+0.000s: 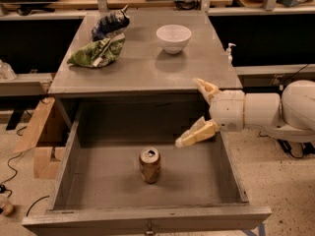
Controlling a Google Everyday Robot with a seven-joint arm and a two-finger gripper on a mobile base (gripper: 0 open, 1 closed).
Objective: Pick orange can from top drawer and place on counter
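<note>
The orange can [149, 164] stands upright on the floor of the open top drawer [69, 171], near its middle. My gripper [189, 113] reaches in from the right, over the drawer's right side and just below the counter's front edge. Its two cream fingers are spread wide, one up at the counter edge, one pointing down-left towards the can. The gripper is empty, up and to the right of the can and apart from it. The grey counter [147, 68] lies behind the drawer.
On the counter are a white bowl [173, 37], a green chip bag [96, 54] and a dark blue bag [110, 23]. A cardboard box [39, 141] stands on the floor left of the cabinet. Wooden benches with cables run along the back.
</note>
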